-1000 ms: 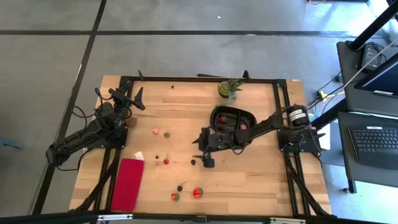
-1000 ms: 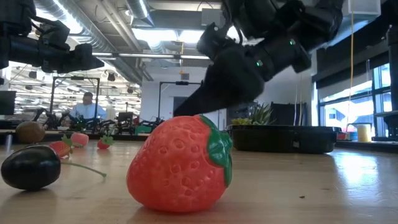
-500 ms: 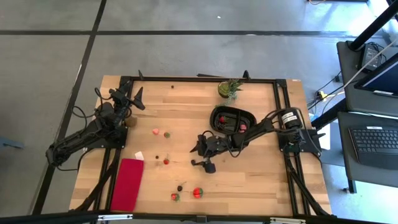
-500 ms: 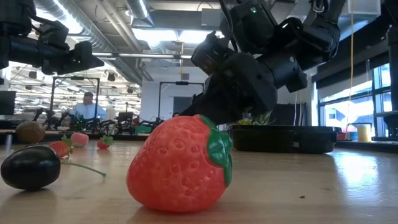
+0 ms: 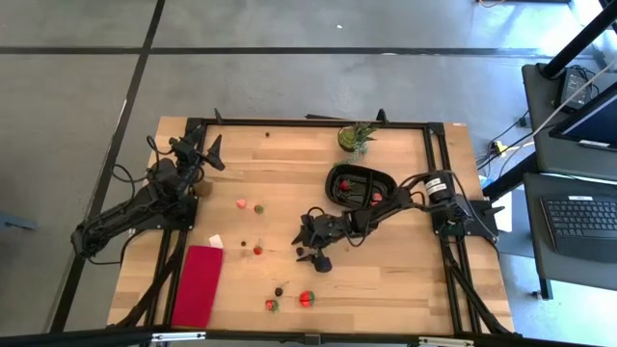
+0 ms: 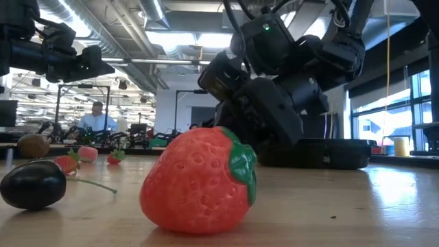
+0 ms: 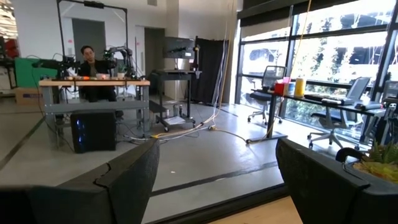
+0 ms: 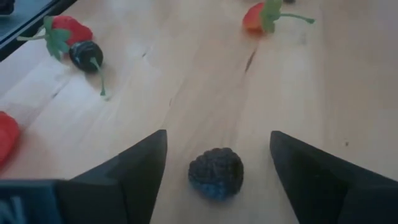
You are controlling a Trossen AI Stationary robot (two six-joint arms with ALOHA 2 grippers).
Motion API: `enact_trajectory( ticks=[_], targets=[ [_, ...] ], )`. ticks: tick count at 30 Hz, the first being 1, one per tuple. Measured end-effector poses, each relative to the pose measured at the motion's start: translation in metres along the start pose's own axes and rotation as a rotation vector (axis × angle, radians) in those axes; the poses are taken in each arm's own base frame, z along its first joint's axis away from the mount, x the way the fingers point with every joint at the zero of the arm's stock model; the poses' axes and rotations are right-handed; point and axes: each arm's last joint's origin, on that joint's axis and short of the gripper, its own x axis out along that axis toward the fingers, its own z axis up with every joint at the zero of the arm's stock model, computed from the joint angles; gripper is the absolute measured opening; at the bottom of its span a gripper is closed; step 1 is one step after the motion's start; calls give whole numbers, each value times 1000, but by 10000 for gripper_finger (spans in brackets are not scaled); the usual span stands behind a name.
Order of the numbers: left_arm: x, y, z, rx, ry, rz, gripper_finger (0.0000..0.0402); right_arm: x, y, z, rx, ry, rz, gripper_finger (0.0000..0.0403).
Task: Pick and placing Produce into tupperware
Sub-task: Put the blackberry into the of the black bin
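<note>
A dark bumpy berry (image 8: 216,173) lies on the wood between the two fingers of my right gripper (image 8: 217,140), which is open, low over the table's middle (image 5: 305,243), and does not touch it. More produce lies scattered: a pink piece (image 5: 242,204), strawberries (image 5: 258,251) (image 5: 307,298), and a dark piece (image 5: 280,291). The black oval tupperware (image 5: 331,183) stands behind the right arm with red pieces inside. My left gripper (image 5: 207,152) waits open, raised at the far left.
A potted green plant (image 5: 356,136) stands at the far edge beside the tupperware. A red cloth (image 5: 198,284) lies flat at the near left. A brown kiwi-like piece (image 5: 204,189) sits under the left arm. In the low view a large strawberry (image 6: 199,182) hides the right fingertips.
My right gripper has sunk toward the table and reached toward the table's left and near edges, tipping its fingers further down, so that they now stand on either side of the dark berry. The produce has stayed where it was.
</note>
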Motion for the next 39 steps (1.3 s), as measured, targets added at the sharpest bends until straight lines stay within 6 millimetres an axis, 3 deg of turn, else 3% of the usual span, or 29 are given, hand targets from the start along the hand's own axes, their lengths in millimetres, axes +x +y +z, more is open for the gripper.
enact_trajectory(
  ticks=[14,27,32,39],
  targets=[
    [0,0,0,0,0,0,315,-2,-9,-6,18,74,-35,160],
    [0,0,0,-1,1,0,315,-6,-11,-4,16,84,-49,122],
    [0,0,0,0,0,0,315,-24,-14,11,19,126,-72,125],
    [0,0,0,0,0,0,315,-72,-34,44,65,176,-179,124]
  ],
)
